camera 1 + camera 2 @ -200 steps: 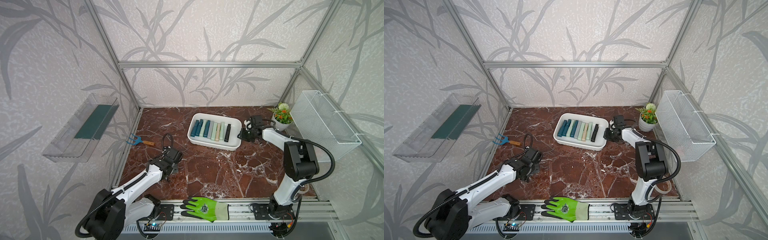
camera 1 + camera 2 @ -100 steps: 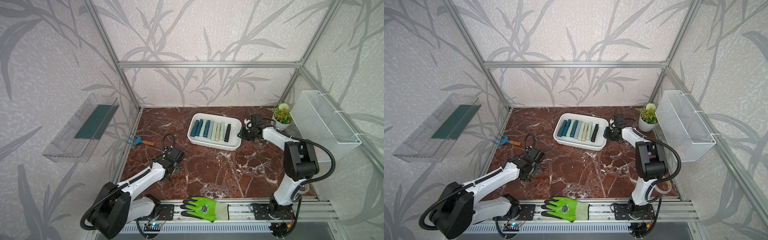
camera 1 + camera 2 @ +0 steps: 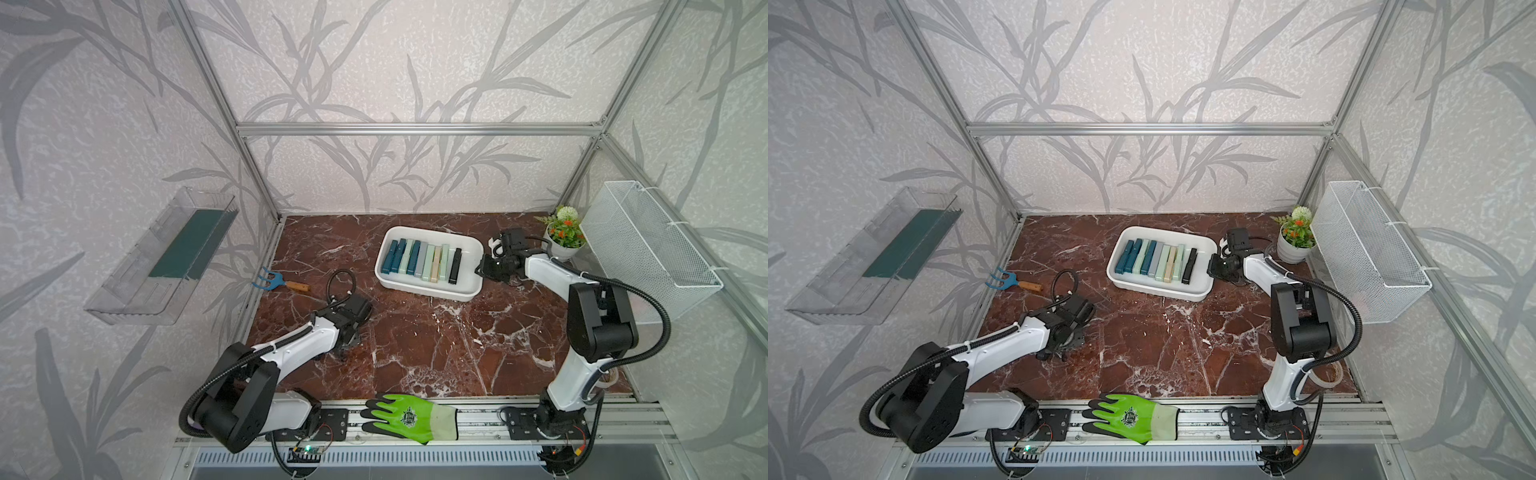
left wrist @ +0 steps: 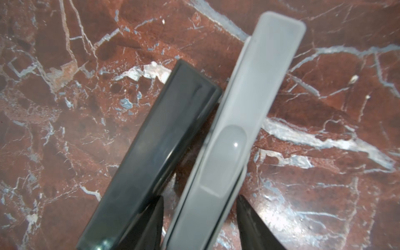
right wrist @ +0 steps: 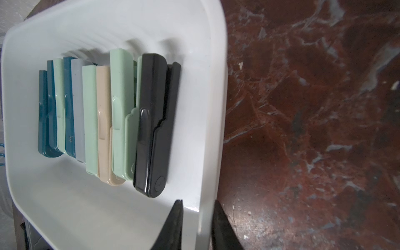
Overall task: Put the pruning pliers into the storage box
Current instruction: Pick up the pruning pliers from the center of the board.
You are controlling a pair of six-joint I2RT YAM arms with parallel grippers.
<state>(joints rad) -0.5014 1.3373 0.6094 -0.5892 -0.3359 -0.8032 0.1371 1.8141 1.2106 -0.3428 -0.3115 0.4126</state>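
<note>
Two pruning pliers lie side by side on the marble floor, a grey one [image 4: 244,108] and a black one [image 4: 164,140]. My left gripper [image 4: 200,196] stands open astride the grey one, with one finger in the gap between the two tools. In both top views the left gripper [image 3: 348,338] points down and hides them. The white storage box [image 3: 428,293] holds a row of several pliers [image 5: 108,119] in teal, green, grey, beige and black. My right gripper [image 5: 197,201] is shut on the storage box's [image 5: 214,86] side wall, at its right end [image 3: 484,266].
A blue hand rake [image 3: 278,282] lies at the left edge of the floor. A green glove [image 3: 411,417] rests on the front rail. A potted plant [image 3: 563,237] and a wire basket [image 3: 648,241] stand at the right, and a clear bin [image 3: 166,257] hangs on the left wall.
My left arm has sunk lower and its gripper has shifted slightly right over the two pliers on the floor. The right arm and the box have not moved.
</note>
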